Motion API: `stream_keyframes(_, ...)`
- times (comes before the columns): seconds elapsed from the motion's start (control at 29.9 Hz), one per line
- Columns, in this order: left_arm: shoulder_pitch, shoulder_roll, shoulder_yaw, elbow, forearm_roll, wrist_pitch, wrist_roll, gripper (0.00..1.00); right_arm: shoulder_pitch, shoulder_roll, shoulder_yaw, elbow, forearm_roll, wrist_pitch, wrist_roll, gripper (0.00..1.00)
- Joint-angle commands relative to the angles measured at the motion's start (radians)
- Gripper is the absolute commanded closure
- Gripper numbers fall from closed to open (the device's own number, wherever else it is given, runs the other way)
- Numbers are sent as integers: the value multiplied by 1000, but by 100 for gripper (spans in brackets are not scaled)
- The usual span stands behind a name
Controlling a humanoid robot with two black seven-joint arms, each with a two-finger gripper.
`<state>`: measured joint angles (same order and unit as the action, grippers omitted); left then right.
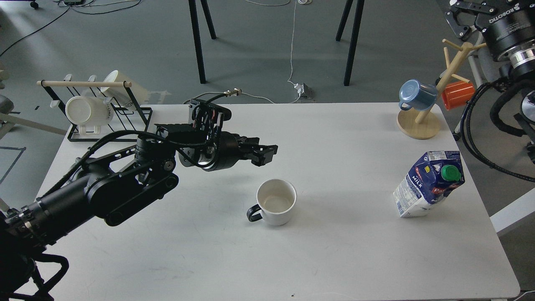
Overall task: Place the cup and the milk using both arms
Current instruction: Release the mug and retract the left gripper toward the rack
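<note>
The cup (276, 202) is a white mug with a cream inside and a black loop handle pointing left. It stands upright on the white table (334, 259), near the middle. My left gripper (264, 154) hovers just above and to the left of the cup, fingers slightly apart and empty. The milk (429, 184), a blue and white carton with a green cap, stands upright at the table's right side. My right gripper (457, 19) is raised at the top right, well behind the milk, open and empty.
A wooden mug tree (419, 121) with a blue mug (416, 95) and an orange mug (458, 94) stands at the back right corner. A black wire rack (106, 121) with white lettered mugs (87, 110) stands at the back left. The table's right edge is close to the milk.
</note>
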<state>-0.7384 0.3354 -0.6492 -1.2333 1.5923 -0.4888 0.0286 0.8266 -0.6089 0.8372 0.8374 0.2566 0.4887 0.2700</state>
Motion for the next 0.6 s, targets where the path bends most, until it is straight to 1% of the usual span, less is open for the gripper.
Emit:
stream_keyframes(0.0,7,37,-114,9,-239,0,-7,15,-64,-77,0,75,58,0,0,0)
stream_keyframes(0.07,8,50,-182,27,-357,0,-10,11,-116,-130,6,121,59,0,6,0)
stream_keyframes(0.1,10,50,-220,52,-424,0,-15,7,-145,-155,10,143,61,0,8,0)
stream_keyframes(0.17,10,43,-286,118,-581,0,-25,3,-213,-178,17,178,61,0,12,0)
stream_keyframes(0.23,10,40,-332,179,-762,0,-39,1,-291,-181,36,199,59,0,18,0)
stream_keyframes(0.37,7,50,-345,238,-1072,0,-44,1,-446,-183,98,250,61,0,23,0)
stream_keyframes(0.57,7,85,-375,336,-1322,0,-42,0,-720,-215,252,383,59,0,26,1)
